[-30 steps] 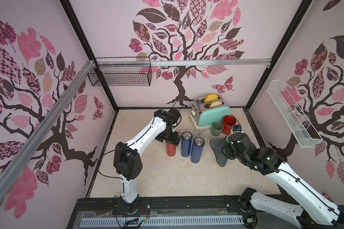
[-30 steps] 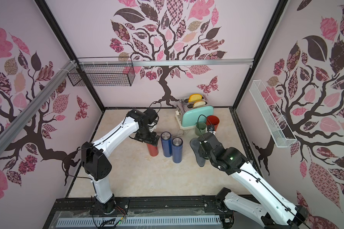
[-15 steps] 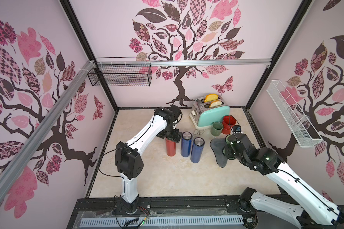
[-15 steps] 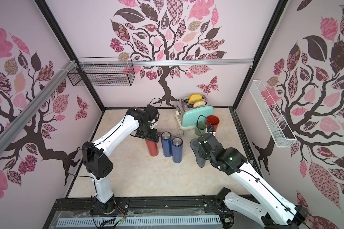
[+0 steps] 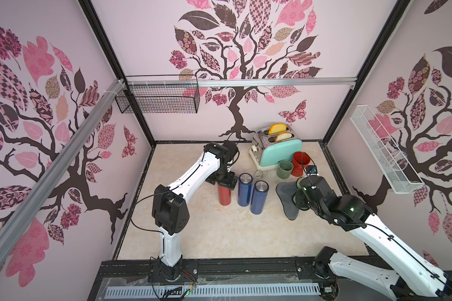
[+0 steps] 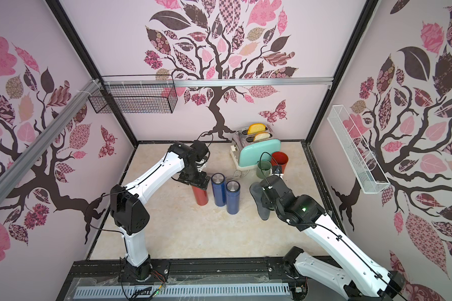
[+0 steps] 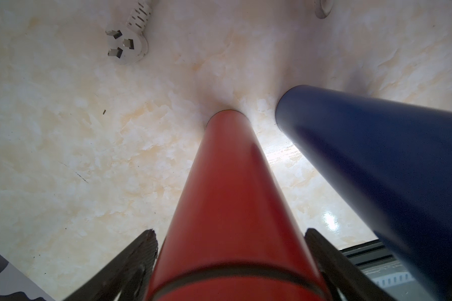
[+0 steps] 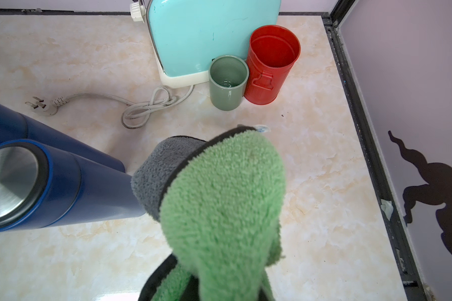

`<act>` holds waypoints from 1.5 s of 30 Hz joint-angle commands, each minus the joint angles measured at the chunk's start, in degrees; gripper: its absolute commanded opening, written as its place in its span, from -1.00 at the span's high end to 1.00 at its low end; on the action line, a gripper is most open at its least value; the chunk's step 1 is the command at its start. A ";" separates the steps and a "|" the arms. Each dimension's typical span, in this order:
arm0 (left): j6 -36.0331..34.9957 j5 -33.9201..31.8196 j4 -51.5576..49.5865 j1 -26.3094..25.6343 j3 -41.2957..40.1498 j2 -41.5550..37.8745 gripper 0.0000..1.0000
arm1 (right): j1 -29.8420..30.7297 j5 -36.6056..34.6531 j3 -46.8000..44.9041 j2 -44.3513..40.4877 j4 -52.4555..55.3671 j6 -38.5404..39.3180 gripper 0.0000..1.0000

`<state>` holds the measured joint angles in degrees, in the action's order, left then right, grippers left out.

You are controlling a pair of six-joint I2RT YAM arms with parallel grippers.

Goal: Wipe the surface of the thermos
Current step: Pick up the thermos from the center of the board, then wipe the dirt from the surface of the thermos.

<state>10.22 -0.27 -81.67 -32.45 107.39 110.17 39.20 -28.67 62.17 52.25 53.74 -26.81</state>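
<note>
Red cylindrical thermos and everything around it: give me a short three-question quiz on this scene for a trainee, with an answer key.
1. True or false: the left gripper has one finger on each side of the red cylindrical thermos.
2. What does the right gripper hold? A: green-and-grey fleecy cloth. B: sage ceramic cup. C: nothing.
3. Fill in: ___ blue steel-lidded thermoses stand upright beside the red one.
Key: 1 true; 2 A; 3 two.

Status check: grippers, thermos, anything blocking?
Left gripper straddles red thermos top, grip unclear. Right gripper shut on cloth, off thermos. Two blue thermoses stand between.
</note>
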 commanded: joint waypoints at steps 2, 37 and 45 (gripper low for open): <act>-1.24 1.03 -0.43 0.02 -2.34 1.62 -0.32 | -0.26 -0.12 -0.12 -1.18 -0.15 0.09 0.82; -0.76 -3.00 -3.25 0.07 -8.80 -27.60 1.00 | -0.26 26.14 13.05 -9.64 -11.99 5.62 1.00; -2.77 -0.76 1.79 -1.22 -8.42 -32.95 1.00 | -0.24 47.41 4.47 -9.69 -30.70 -0.19 1.00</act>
<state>8.73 -1.69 -84.66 -32.71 98.00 80.71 39.18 7.64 69.23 42.85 33.54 -23.62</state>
